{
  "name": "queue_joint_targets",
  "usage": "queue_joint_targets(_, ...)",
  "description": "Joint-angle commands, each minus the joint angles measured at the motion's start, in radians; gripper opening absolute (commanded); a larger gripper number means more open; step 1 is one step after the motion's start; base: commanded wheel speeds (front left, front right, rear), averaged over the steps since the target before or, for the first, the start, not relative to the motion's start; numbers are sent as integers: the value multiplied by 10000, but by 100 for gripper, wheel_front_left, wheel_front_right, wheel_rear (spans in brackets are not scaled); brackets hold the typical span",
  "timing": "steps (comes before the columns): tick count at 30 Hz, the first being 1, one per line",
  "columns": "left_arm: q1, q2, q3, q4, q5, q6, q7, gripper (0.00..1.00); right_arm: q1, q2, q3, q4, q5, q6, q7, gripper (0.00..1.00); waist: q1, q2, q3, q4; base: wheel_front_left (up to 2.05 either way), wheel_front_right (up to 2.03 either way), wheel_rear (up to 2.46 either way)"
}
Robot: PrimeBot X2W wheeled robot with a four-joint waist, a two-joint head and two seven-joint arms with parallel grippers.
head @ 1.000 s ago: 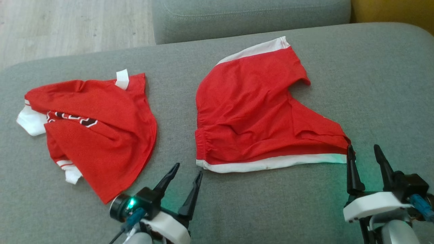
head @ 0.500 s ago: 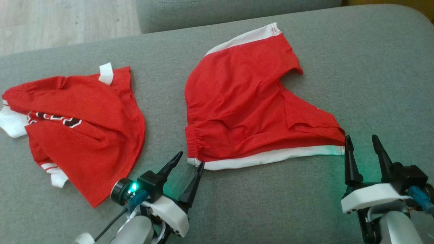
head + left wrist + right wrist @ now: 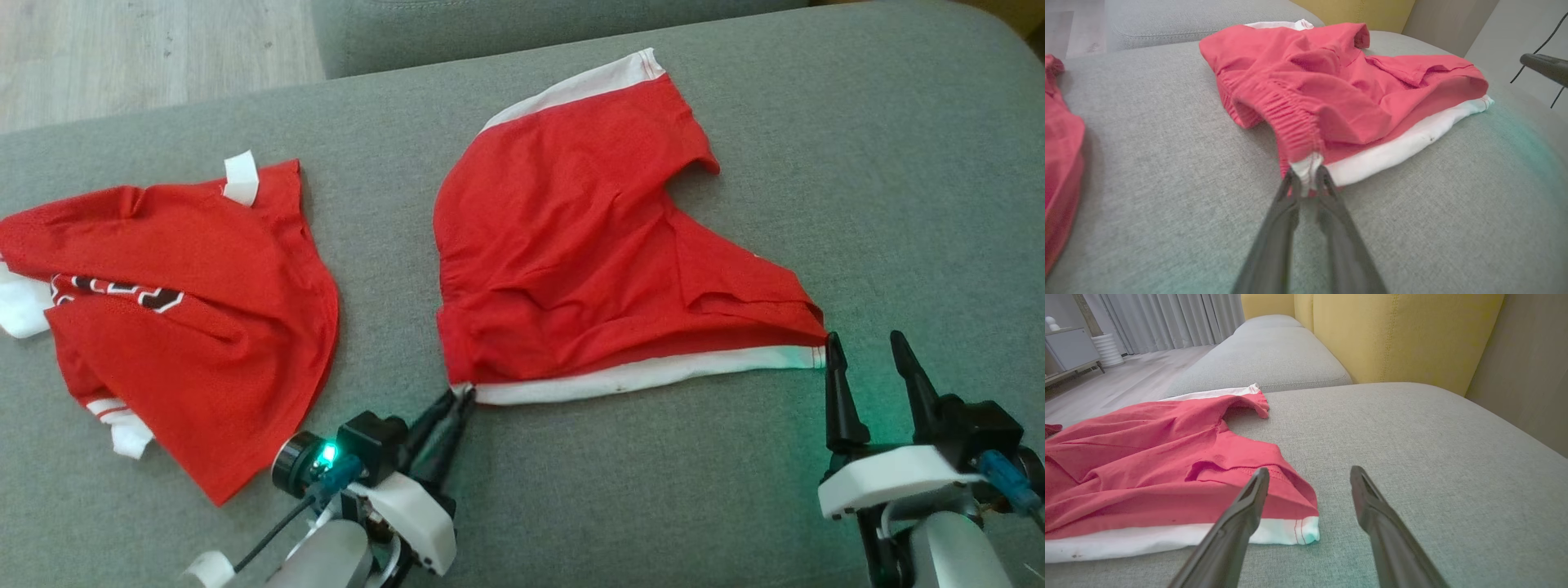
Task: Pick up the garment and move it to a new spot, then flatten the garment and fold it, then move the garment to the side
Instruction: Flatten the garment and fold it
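The garment [image 3: 571, 245] is a pair of red shorts with white trim, lying crumpled on the grey cushion in the middle of the head view. My left gripper [image 3: 459, 394] is shut on its near left corner. In the left wrist view the fingertips [image 3: 1306, 173] pinch the white hem beside the elastic waistband of the garment [image 3: 1331, 90]. My right gripper [image 3: 864, 336] stands open at the near right corner. Its left finger rests against the white hem of the garment [image 3: 1147, 465], and the gap of the gripper [image 3: 1309, 470] holds no cloth.
A second red jersey [image 3: 188, 310] with white trim and dark lettering lies to the left on the same grey sofa cushion [image 3: 898, 163]. Wooden floor [image 3: 122, 49] lies beyond the far left edge. A yellow backrest [image 3: 1392, 335] rises behind the right side.
My left gripper has moved forward to the shorts' near left corner and shut on the white hem. The right gripper stays open at the right corner. The head view has shifted slightly.
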Motion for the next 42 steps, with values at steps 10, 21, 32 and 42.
queue_joint_targets(10,-509,305,198,-377,-172,15,-519,0,-244,-82,51,281,-229,-7,579,100,0,0,-67,117,0,0,0)
queue_joint_targets(21,-386,344,134,-875,-154,142,-662,0,-489,-82,269,1117,-514,-7,1396,100,0,0,-159,370,0,0,0)
queue_joint_targets(32,-379,435,-6,-1243,-167,225,-564,0,-1127,-81,377,1942,-453,-7,1418,100,0,0,-55,547,0,0,0)
queue_joint_targets(42,-320,554,-83,-1417,-217,325,-476,0,-1313,-81,500,2546,-300,-7,1318,0,0,0,-112,507,0,0,0)
